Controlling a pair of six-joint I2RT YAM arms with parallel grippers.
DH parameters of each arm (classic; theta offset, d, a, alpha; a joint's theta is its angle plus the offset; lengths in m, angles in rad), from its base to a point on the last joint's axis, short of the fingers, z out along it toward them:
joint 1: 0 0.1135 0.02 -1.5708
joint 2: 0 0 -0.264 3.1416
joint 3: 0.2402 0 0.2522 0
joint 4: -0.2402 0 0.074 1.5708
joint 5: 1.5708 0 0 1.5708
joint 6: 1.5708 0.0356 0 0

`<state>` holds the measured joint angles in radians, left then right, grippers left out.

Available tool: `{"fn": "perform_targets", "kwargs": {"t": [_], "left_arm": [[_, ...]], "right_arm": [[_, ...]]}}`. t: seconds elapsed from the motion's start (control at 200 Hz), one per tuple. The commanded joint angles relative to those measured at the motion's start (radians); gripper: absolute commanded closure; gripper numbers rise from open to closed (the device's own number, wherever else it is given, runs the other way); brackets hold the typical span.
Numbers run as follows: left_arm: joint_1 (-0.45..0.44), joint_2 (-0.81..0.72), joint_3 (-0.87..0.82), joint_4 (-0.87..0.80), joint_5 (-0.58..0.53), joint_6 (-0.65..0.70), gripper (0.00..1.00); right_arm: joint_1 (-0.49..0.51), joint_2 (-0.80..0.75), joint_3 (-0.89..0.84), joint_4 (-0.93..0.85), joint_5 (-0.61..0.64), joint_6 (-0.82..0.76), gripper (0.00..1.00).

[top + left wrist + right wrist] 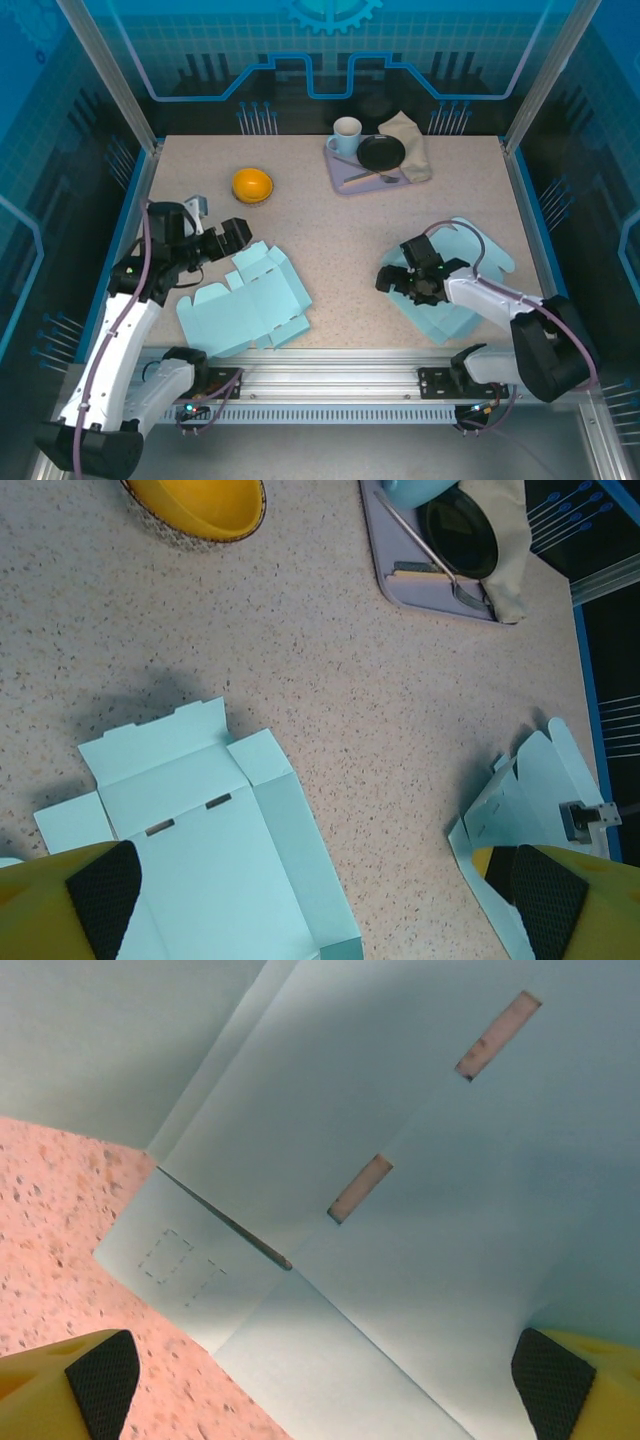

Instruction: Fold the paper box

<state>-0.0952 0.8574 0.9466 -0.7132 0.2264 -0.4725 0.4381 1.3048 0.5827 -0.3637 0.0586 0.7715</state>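
The tray (340, 172) at the back holds one cup (346, 131), one black dish (381, 152), one fork (368, 178) and one cloth (414, 142). One yellow bowl (252, 184) sits apart on the tabletop (330, 240). Two unfolded paper boxes lie near the front: the left box (255, 300) beside the left gripper (241, 236), the right box (488, 255) under the right gripper (400, 268). Both grippers gape wide, holding nothing.

R arm (490, 295) hides pt of the right-side paper box (492, 252); in L wrist view, top edge crops yellow bowl (200, 505) & tray (375, 525).
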Motion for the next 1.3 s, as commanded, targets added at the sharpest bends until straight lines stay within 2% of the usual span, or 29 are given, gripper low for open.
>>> {"fn": "perform_targets", "kwargs": {"t": [0.0, 0.26, 0.34, 0.42, 0.58, 0.625, 0.695, 0.745, 0.795, 0.865, 0.91, 0.97, 1.04, 1.206, 1.296], "left_arm": [[-0.018, 0.002, -0.029, 0.004, 0.037, -0.038, 0.01], [-0.125, -0.004, -0.046, 0.026, -0.014, -0.082, 0.01], [-0.15, -0.003, -0.046, 0.022, -0.027, -0.086, 0.01], [-0.152, -0.009, -0.037, 0.002, -0.031, -0.077, 0.01], [-0.152, -0.032, 0.019, -0.067, -0.091, 0.002, 0.01], [-0.151, -0.035, 0.034, -0.082, -0.108, 0.027, 0.01], [-0.152, -0.038, 0.043, -0.088, -0.118, 0.055, 0.01], [-0.152, -0.04, 0.039, -0.081, -0.113, 0.063, 0.01], [-0.152, -0.043, 0.027, -0.066, -0.105, 0.063, 0.01], [-0.153, -0.047, 0.005, -0.036, -0.082, 0.063, 0.01], [-0.151, -0.049, -0.007, -0.023, -0.067, 0.064, 0.01], [-0.152, -0.05, -0.014, -0.02, -0.059, 0.074, 0.01], [-0.152, -0.053, -0.014, -0.03, -0.063, 0.088, 0.01], [-0.152, -0.084, -0.03, -0.051, -0.096, 0.105, 0.01], [-0.152, -0.106, -0.059, -0.039, -0.091, 0.09, 0.01]], "right_arm": [[0.025, 0.079, 0.036, 0.139, -0.063, 0.08, 0.0], [0.06, 0.326, 0.243, 0.249, -0.066, 0.12, 0.0], [0.056, 0.336, 0.326, 0.245, -0.058, 0.094, 0.0], [0.05, 0.31, 0.43, 0.164, -0.032, -0.004, 0.01], [0.022, 0.277, 0.671, -0.075, 0.035, -0.39, 0.06], [0.015, 0.271, 0.73, -0.121, 0.039, -0.54, 0.12], [0.012, 0.264, 0.8, -0.163, 0.034, -0.802, 0.13], [0.01, 0.263, 0.822, -0.168, -0.006, -1.022, 0.19], [0.005, 0.27, 0.837, -0.181, -0.044, -1.225, 0.21], [-0.013, 0.302, 0.868, -0.256, -0.159, -1.547, 0.34], [-0.022, 0.331, 0.9, -0.33, -0.219, -1.724, 0.36], [-0.035, 0.379, 0.934, -0.392, -0.236, -1.899, 0.36], [-0.048, 0.456, 1.004, -0.421, -0.199, -1.976, 0.36], [-0.105, 0.609, 1.131, -0.429, -0.197, -2.048, 0.38], [-0.116, 0.687, 1.189, -0.495, -0.176, -2.1, 0.38]]}}
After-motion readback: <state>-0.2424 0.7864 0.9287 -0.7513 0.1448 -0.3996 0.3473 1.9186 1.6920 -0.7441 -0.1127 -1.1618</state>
